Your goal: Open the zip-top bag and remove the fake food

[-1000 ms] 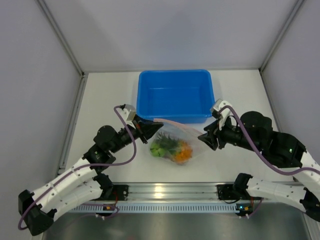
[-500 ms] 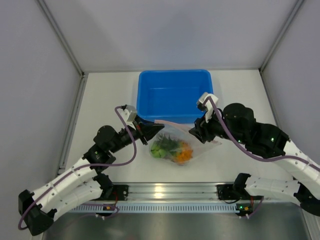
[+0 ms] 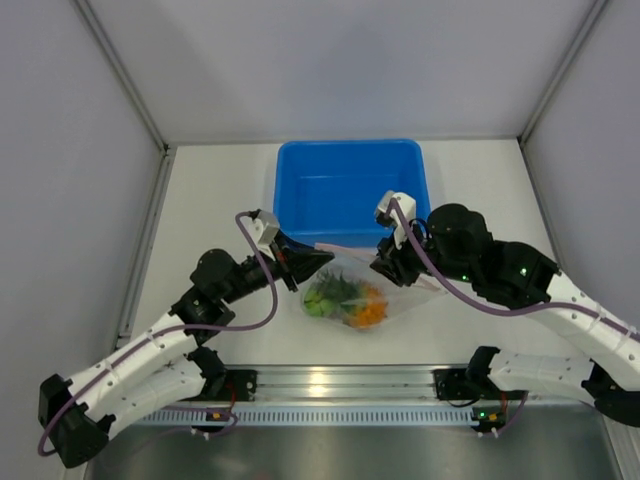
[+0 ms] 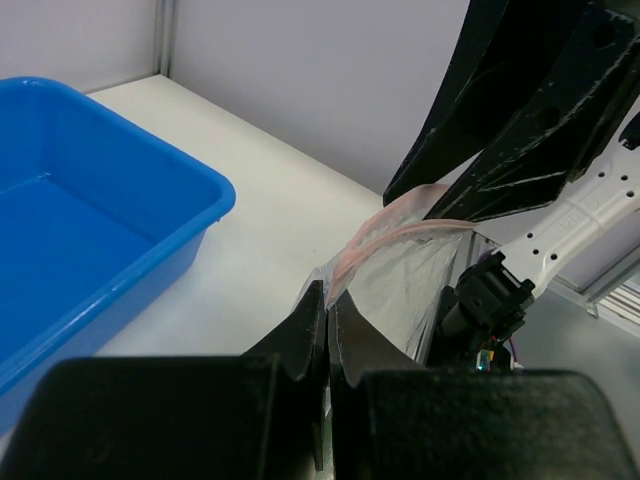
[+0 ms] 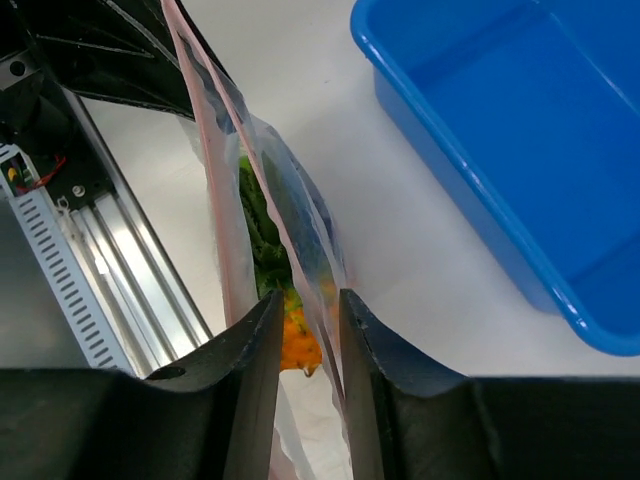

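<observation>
The zip-top bag (image 3: 352, 272) hangs between my two grippers in front of the blue tub, its pink zip strip (image 5: 213, 150) up. Inside it show the green spiky crown (image 3: 328, 292) and orange pineapple (image 3: 368, 306); they also show in the right wrist view, green (image 5: 262, 228) and orange (image 5: 299, 342). I can make out the green grape bunch at the left in the bag. My left gripper (image 3: 320, 259) is shut on the bag's left top edge (image 4: 345, 262). My right gripper (image 3: 384, 267) is open a little, its fingers (image 5: 256, 345) straddling one wall of the bag at the mouth.
The blue tub (image 3: 350, 147) stands empty just behind the bag; it also shows in the left wrist view (image 4: 150, 185) and the right wrist view (image 5: 470, 160). An aluminium rail (image 3: 340, 382) runs along the near edge. Grey walls close in both sides.
My right gripper has moved left from beside the bag onto its top edge. My left gripper has kept its hold and shifted slightly right.
</observation>
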`<state>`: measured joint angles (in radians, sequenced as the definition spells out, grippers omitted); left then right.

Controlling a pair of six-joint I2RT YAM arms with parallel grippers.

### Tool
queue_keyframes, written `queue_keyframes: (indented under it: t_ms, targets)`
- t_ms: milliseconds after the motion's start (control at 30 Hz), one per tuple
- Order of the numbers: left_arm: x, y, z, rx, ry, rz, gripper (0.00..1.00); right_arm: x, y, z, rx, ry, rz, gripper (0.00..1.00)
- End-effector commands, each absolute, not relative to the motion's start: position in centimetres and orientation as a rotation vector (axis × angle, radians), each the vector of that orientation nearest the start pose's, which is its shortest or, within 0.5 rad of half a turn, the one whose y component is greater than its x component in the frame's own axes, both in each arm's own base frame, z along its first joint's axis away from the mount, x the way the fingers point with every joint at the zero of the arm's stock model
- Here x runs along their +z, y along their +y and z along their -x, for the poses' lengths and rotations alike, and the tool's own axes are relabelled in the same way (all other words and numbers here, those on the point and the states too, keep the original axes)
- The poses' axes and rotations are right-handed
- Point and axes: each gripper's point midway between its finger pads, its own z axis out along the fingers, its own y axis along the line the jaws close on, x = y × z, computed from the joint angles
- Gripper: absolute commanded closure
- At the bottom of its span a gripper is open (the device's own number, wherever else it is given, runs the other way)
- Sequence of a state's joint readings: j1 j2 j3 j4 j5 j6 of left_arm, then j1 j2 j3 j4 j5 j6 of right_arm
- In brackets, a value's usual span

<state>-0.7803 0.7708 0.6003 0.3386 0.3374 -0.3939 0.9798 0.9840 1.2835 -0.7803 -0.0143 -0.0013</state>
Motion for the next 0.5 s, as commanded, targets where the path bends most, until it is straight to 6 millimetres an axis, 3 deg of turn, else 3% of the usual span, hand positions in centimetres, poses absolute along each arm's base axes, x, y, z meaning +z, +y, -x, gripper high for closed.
queue_keyframes:
  t_ms: [0, 233, 467]
  targets:
    - [35.0, -28.2, -16.6, -1.254, 1.28, -0.621, 1.0, 31.4, 25.7, -15.4, 0.663, 1.798, 1.075, 0.71]
    - [37.0, -28.2, -18.0, -1.233, 1.269, -0.551, 1.0, 31.4, 24.4, -14.9, 0.633, 1.806, 1.092, 1.0]
    - [39.1, -30.2, -20.4, -1.266, 1.325, -0.478, 1.0, 32.8, 22.5, -14.2, 0.592, 1.858, 1.099, 1.0]
